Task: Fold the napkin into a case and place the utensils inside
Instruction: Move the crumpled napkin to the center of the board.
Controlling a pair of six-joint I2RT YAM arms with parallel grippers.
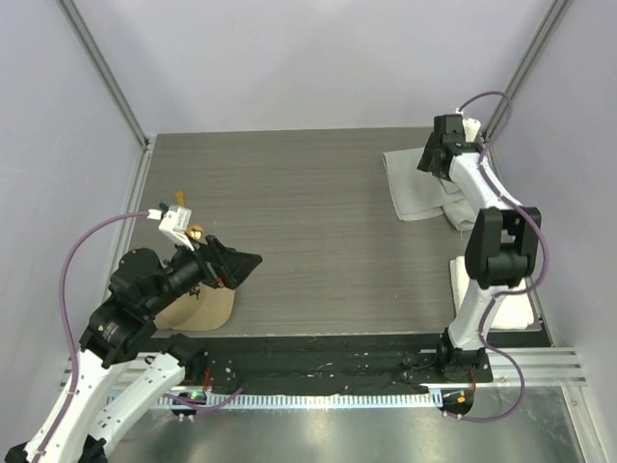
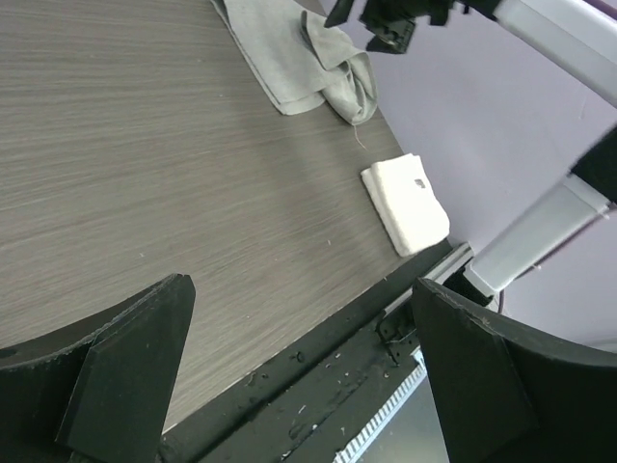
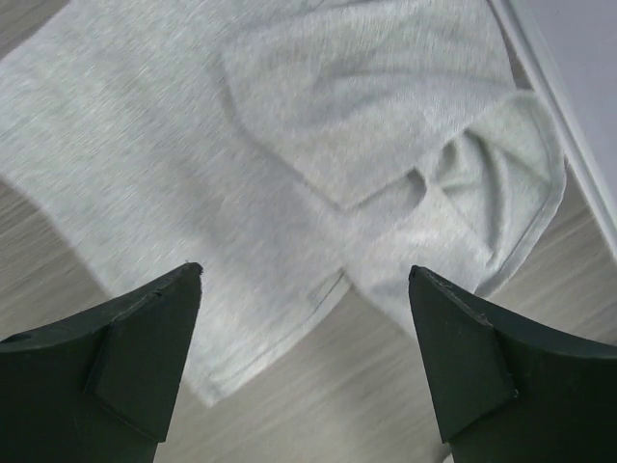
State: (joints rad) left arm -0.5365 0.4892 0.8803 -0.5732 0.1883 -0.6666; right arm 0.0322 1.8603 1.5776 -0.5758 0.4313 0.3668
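Left tool (image 1: 236,262) gapes empty near a tan cap (image 1: 198,309); right tool (image 3: 304,289) gapes empty over the napkin (image 3: 193,145).

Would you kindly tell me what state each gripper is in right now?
Left gripper: open, holding nothing.
Right gripper: open, holding nothing, over the crumpled light grey cloth napkin.

Robot test cell, laboratory type, seen from the near side.
- Enclosure: plain pale wall panels (image 1: 318,58); a bare metal post at 11 o'clock (image 1: 104,68), another post at 1 o'clock (image 1: 528,63).
- Work surface: grey wood-grain table (image 1: 308,212).
- Fixtures: metal rail (image 1: 540,362) along 6 o'clock; left arm (image 1: 140,394) bolted at 7 o'clock, right arm (image 1: 472,309) at 5 o'clock.
- Wiring: exposed purple cable (image 1: 65,280) looping off each arm.
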